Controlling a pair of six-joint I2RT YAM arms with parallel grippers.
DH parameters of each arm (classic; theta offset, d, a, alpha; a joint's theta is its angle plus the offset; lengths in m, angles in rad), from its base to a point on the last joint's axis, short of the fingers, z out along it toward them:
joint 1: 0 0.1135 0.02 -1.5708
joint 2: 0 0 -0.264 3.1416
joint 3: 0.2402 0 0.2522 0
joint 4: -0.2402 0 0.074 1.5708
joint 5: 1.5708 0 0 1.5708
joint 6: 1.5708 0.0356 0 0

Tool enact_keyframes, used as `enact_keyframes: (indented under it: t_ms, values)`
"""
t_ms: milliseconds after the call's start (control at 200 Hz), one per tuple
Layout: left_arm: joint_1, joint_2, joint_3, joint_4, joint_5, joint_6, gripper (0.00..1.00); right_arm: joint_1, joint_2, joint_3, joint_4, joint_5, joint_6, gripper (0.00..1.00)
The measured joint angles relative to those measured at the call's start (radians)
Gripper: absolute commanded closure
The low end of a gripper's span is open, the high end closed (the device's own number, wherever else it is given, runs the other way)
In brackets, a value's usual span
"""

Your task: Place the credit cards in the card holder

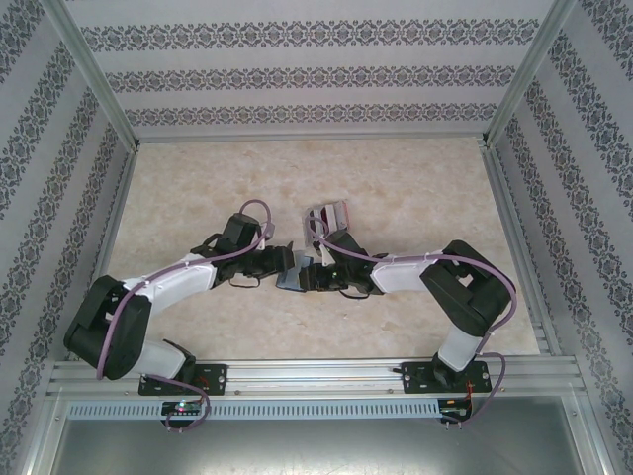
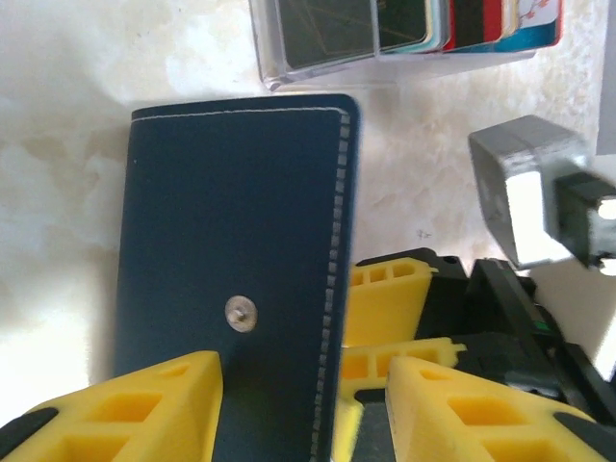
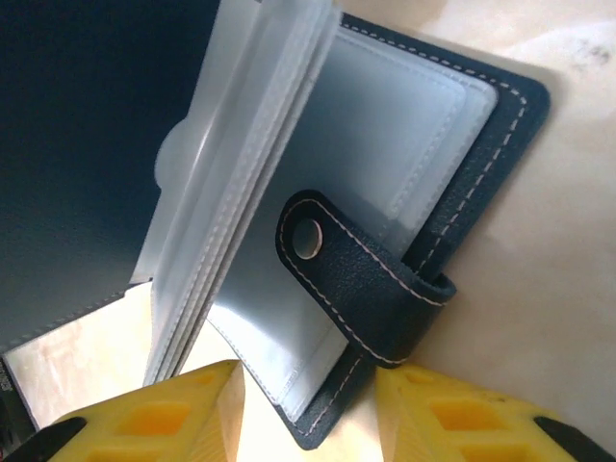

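While left tool (image 2: pixel 303 385) straddles card holder (image 2: pixel 231 221), right tool (image 3: pixel 308 385) spread wide.

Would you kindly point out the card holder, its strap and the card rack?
Card holder (image 2: pixel 231 221): left wrist view, on the navy outer cover.
Strap (image 3: pixel 371 287): right wrist view, midway along the tab.
Card rack (image 2: pixel 289 75): left wrist view, on its clear front wall.

A beige, marble-patterned table (image 1: pixel 415 188) is seen spread across the middle of the top view. Near its centre a navy card holder (image 1: pixel 294 275) is laid open on the surface. Just above it a clear rack (image 1: pixel 331 216) of credit cards (image 2: pixel 486 19) is set.
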Motion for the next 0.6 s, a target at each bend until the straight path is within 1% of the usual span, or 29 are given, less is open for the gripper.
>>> enact_keyframes:
  t_ms: [75,230,330,400,600]
  values:
    - [-0.001,0.014,0.000,-0.005,-0.007,0.000,0.56,0.002,-0.010,-0.001,-0.010,0.026,-0.008,0.55]
    - [-0.001,0.014,0.000,-0.011,-0.026,0.013,0.60,0.006,-0.042,0.000,-0.063,0.103,-0.089,0.61]
    - [-0.001,0.007,0.000,-0.019,-0.037,0.025,0.65,0.008,-0.042,0.016,-0.103,0.135,-0.184,0.62]
    - [-0.001,0.002,0.000,-0.024,-0.044,0.030,0.67,0.012,-0.032,0.046,-0.135,0.161,-0.267,0.59]
    - [-0.001,-0.008,0.000,-0.035,-0.056,0.035,0.68,0.027,0.039,0.148,-0.182,0.213,-0.500,0.57]
